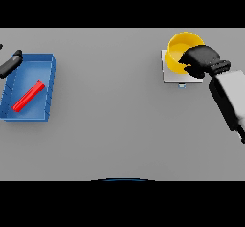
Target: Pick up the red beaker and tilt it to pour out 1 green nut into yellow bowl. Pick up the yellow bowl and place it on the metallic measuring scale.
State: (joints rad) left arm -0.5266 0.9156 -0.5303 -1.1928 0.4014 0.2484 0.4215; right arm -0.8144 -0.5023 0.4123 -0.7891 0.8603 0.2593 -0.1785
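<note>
The yellow bowl (pixel 179 49) stands on the metallic measuring scale (pixel 171 76) at the far right of the table. My right hand (pixel 200 61) is at the bowl's right rim, fingers curled over its edge. The red beaker (pixel 28 96) lies on its side inside a blue tray (pixel 50 85) at the far left. My left hand (pixel 10 63) shows at the left edge above the tray's back corner; its fingers look straight. No green nut is visible.
The blue tray takes up the left side of the grey table. My right forearm (pixel 229 96) crosses the right edge below the scale.
</note>
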